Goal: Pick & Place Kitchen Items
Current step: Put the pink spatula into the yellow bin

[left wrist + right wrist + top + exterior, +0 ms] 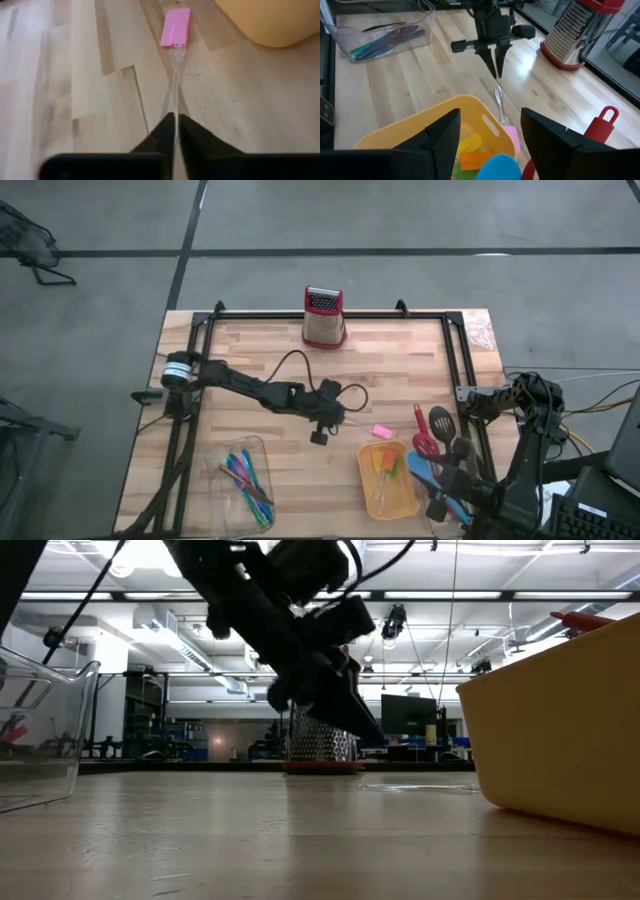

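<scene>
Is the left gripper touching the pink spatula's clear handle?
Not touching. In the left wrist view the left gripper has both fingers nearly closed above the clear handle of the pink spatula, which lies on the table beneath the tips.

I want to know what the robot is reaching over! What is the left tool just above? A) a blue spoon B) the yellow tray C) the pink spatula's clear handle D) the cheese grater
C: the left tool is just above the clear handle of the pink spatula, which lies on the table beside the yellow tray.
</scene>
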Controlling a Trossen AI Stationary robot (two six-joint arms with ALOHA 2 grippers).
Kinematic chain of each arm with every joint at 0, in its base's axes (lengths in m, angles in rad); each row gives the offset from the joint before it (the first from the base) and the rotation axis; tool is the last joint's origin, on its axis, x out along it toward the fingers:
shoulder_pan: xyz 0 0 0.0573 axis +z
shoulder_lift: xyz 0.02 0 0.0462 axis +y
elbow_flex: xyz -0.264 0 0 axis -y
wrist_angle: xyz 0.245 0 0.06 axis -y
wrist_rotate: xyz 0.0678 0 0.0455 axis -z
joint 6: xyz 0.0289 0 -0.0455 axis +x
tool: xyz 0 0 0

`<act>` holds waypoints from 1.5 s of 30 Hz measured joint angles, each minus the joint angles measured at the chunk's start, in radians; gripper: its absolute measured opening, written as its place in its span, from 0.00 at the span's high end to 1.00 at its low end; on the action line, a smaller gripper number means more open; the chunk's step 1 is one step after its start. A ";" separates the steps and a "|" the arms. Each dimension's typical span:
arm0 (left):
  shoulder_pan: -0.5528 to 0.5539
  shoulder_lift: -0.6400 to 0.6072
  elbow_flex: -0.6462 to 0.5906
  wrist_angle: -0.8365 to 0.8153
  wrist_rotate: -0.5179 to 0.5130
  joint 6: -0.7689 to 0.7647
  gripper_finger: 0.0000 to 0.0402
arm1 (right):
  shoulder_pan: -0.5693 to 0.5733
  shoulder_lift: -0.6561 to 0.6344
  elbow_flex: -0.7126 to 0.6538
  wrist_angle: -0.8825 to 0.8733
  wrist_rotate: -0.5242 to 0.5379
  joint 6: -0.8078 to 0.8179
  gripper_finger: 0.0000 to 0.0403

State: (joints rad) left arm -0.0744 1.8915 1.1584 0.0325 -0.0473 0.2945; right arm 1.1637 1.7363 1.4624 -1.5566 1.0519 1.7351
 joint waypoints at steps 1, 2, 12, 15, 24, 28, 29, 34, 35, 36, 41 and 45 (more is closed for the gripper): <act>0.002 0.009 0.000 0.017 0.000 0.001 0.95 | 0.000 0.000 0.000 0.000 0.000 0.000 0.50; 0.004 0.020 0.000 0.031 0.005 0.001 0.97 | 0.000 0.000 -0.001 0.002 0.000 0.000 0.51; 0.025 0.092 0.000 0.090 0.065 -0.008 0.98 | 0.000 0.000 -0.007 0.023 0.004 -0.012 0.58; 0.032 0.104 0.000 0.080 0.080 -0.013 0.98 | 0.000 0.000 -0.008 0.024 0.005 -0.016 0.60; 0.035 0.123 0.000 0.068 0.132 -0.033 0.99 | 0.000 0.000 -0.008 0.028 0.006 -0.019 0.67; 0.036 0.116 -0.001 0.105 0.112 -0.023 0.99 | 0.001 0.000 -0.008 0.034 0.006 -0.019 0.70; 0.036 0.110 -0.001 0.119 0.109 -0.019 0.99 | 0.001 0.000 -0.008 0.035 0.006 -0.019 0.70; 0.045 0.097 0.000 0.160 0.099 -0.007 0.99 | 0.001 0.000 -0.008 0.047 0.006 -0.044 0.73; 0.050 0.101 -0.001 0.158 0.099 -0.009 0.99 | 0.001 0.000 -0.008 0.047 0.006 -0.049 0.74; 0.056 0.106 -0.001 0.160 0.100 -0.017 0.99 | 0.001 0.000 -0.008 0.048 0.006 -0.052 0.74; 0.077 0.123 -0.001 0.151 0.115 -0.042 0.99 | 0.001 0.000 -0.008 0.057 0.023 -0.064 0.77; 0.081 0.131 -0.001 0.120 0.157 -0.046 0.99 | 0.001 0.000 -0.008 0.062 0.023 -0.065 0.79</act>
State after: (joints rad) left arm 0.0071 2.0228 1.1576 0.1524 0.1101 0.2486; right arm 1.1645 1.7363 1.4548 -1.4946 1.0752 1.6698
